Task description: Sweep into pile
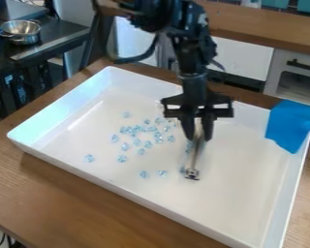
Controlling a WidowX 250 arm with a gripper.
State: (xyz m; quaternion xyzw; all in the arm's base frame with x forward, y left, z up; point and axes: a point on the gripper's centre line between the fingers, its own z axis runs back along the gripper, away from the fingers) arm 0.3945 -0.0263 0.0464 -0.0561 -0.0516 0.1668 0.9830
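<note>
Gripper: clamps slim rod-like tool between slightly parted fingers, well inside rim of white tray, beside light-blue beads.

Wooden tbl w/ lg white tray (rect., raised sides) on it.

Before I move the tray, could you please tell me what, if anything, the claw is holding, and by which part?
The claw holds a thin, stick-like tool by its upper end.
</note>
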